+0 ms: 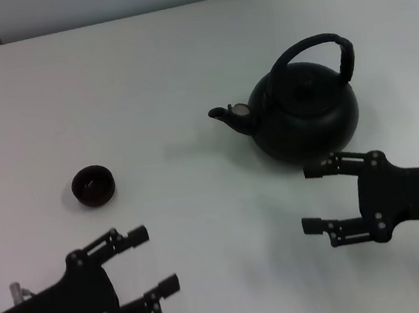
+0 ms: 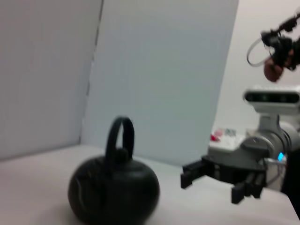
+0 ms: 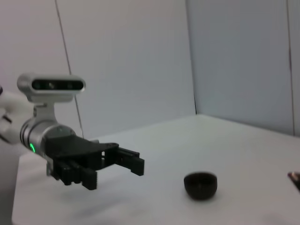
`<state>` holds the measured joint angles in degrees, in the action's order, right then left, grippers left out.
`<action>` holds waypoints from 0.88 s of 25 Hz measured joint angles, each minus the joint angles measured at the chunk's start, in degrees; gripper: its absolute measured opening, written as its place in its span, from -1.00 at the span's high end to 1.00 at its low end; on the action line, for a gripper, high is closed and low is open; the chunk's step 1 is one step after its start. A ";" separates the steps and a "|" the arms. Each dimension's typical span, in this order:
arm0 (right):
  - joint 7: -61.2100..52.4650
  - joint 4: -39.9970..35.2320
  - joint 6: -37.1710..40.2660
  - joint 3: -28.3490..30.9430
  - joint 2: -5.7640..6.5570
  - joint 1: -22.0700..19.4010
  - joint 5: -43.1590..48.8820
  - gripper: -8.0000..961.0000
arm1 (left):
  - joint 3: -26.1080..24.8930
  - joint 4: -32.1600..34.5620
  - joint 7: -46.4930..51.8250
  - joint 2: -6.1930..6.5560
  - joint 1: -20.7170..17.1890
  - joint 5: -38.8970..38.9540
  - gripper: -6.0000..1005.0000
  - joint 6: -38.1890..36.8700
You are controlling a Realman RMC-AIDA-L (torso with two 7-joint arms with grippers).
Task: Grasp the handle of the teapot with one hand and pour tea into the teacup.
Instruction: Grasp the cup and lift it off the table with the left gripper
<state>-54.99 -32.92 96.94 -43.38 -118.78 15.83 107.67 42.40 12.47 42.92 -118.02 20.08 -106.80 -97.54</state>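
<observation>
The matte black teapot (image 1: 305, 117) stands on the white table at centre right, its spout (image 1: 223, 114) pointing left. Its arched handle (image 1: 322, 43) stands upright over the lid. The teapot also shows in the left wrist view (image 2: 114, 190). The small dark teacup (image 1: 93, 185) sits upright to the left, apart from the pot, and shows in the right wrist view (image 3: 200, 184). My right gripper (image 1: 310, 198) is open and empty, just in front of the teapot's base. My left gripper (image 1: 154, 260) is open and empty, in front of the teacup.
The white table (image 1: 182, 67) ends at a pale wall along the far edge. The right gripper shows in the left wrist view (image 2: 211, 187) beside the pot. The left gripper shows in the right wrist view (image 3: 115, 172).
</observation>
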 joint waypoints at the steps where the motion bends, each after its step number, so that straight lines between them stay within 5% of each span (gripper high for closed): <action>1: 1.10 0.21 -0.68 0.01 -0.02 -0.32 0.75 -0.72 | 0.63 0.23 0.01 -0.02 -0.29 -0.95 -0.59 1.09; 22: 4.84 1.72 -4.05 1.01 -0.21 -3.09 1.31 -0.72 | 0.36 0.99 -0.26 0.00 -0.59 -1.59 -0.55 3.99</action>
<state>-50.16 -31.20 92.89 -42.37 -118.99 12.74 108.99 42.76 13.45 42.66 -118.02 19.49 -108.38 -93.55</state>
